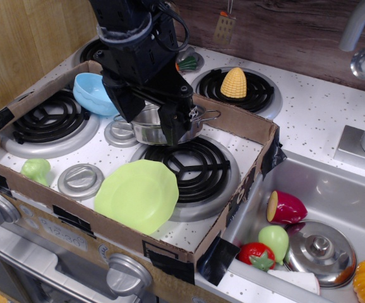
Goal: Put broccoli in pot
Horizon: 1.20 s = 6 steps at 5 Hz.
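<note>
The broccoli point(36, 169) is a small light-green lumpy toy lying at the front left of the stove top, next to a grey knob disc point(80, 179). The pot point(141, 130) is a shallow shiny steel pot at the back edge of the front right burner; a wire loop handle point(209, 115) sticks out to its right. My black gripper point(149, 118) hangs over the pot with its two fingers spread apart, one at each side of the pot's front. It is open and empty. The gripper hides much of the pot and its inside.
A lime-green plate point(138, 194) lies on the front right burner. A light-blue bowl point(94, 91) sits behind the left burner. A cardboard wall point(236, 123) rings the stove. Toy corn point(234, 83) is at the back. The sink point(334, 189) holds toy fruit and a steel lid point(321, 252).
</note>
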### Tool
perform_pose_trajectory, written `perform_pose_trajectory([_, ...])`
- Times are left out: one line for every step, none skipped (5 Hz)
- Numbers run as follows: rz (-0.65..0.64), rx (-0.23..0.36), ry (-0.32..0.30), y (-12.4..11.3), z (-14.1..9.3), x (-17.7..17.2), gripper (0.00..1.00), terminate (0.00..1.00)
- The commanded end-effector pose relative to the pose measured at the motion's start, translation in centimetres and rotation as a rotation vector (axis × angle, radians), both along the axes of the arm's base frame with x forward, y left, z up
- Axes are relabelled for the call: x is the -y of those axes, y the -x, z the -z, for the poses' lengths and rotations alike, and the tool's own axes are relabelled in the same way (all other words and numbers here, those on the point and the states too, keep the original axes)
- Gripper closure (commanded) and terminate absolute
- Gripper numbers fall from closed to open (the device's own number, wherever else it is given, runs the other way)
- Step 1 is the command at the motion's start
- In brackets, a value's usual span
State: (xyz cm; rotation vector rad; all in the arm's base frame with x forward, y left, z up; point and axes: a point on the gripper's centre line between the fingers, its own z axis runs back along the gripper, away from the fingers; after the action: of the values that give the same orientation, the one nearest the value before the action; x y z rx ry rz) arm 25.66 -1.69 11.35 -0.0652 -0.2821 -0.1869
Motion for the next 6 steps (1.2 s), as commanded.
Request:
perform_pose_trajectory([0.0,0.0,0.0,0.0,0.0,0.0,0.0,0.0])
perform_pose_trajectory([-0.075,-0.048,0.047,-0.3,-0.2,-2.7,0.0,0.0])
perform_pose_trajectory([-0.086,-0.055,0.029,-0.6,-0.2,-5.2,0.0,0.0])
perform_pose_trajectory([-0.111,-0.046,0.028,-0.7,-0.7,-7.8,0.0,0.0])
perform_pose_trajectory([-0.121,-0.005,0.044,-0.3,-0.1,-10.9,0.0,0.0])
perform_pose_trajectory([-0.173,-0.044,0.064,0.1,0.9,-13.2,0.0,0.0])
